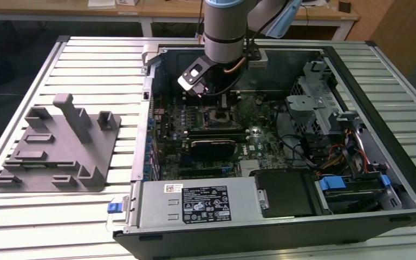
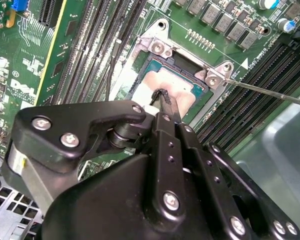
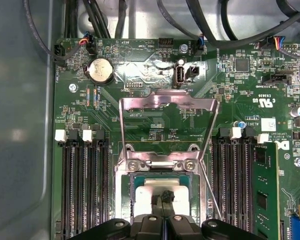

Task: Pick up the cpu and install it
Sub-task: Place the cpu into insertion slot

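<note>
Claw (image 2: 162,96) is pinched shut with nothing in it, tips down at the middle of the cpu (image 2: 145,85). The cpu lies flat in the socket (image 2: 157,47), load plate (image 3: 167,100) standing open. In the exterior view a grey fixture (image 1: 56,146) sits on the desk (image 1: 85,70) at 9 o'clock from the PC case (image 1: 266,241).

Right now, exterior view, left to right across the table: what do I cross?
grey fixture → case wall → tool over the CPU socket → metal drive cage
</note>
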`<state>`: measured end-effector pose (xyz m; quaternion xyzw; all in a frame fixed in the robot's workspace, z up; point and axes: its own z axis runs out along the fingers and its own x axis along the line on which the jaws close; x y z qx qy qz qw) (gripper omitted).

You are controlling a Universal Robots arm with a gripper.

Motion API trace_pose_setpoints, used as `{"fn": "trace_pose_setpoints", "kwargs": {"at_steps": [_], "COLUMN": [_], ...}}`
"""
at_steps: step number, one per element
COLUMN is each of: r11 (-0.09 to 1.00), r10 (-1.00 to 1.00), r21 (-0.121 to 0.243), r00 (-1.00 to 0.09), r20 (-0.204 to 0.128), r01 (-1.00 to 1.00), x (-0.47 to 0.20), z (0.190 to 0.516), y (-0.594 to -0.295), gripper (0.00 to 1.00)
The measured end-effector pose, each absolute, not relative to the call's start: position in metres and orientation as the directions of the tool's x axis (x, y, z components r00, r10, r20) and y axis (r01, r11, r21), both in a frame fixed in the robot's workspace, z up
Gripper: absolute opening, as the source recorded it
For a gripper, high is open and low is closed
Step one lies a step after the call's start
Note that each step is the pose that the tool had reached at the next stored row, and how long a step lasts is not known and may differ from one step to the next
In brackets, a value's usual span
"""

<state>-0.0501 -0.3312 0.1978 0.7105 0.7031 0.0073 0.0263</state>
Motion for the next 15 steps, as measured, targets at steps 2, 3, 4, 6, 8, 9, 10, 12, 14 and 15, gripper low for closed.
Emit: {"fn": "trace_pose_setpoints", "kwargs": {"at_steps": [2,3,4,6,8,9,10,12,14,15], "r11": [-0.010,-0.010,-0.010,-0.010,-0.010,-0.010,-0.010,-0.010,-0.010,-0.010], "r10": [1.000,1.000,1.000,1.000,1.000,1.000,1.000,1.000,1.000,1.000], "r21": [0.047,0.047,0.047,0.048,0.048,0.048,0.048,0.049,0.048,0.048], "r00": [0.011,0.011,0.011,0.011,0.011,0.011,0.011,0.011,0.011,0.011], "r20": [-0.027,-0.027,-0.026,-0.026,-0.026,-0.026,-0.026,-0.024,-0.025,-0.026], "r01": [0.999,0.999,0.999,0.999,0.999,0.999,0.999,0.999,0.999,0.999], "x": [-0.0502,-0.0502,-0.0502,-0.0501,-0.0501,-0.0501,-0.0501,-0.0499,-0.0499,-0.0500], "z": [0.1970,0.1967,0.1965,0.1962,0.1963,0.1964,0.1968,0.1982,0.2016,0.2038], "y": [-0.3313,-0.3314,-0.3314,-0.3313,-0.3313,-0.3312,-0.3313,-0.3310,-0.3310,-0.3312], "gripper": [0.11,0.11,0.11,0.11,0.11,0.11,0.11,0.11,0.11,0.11]}}
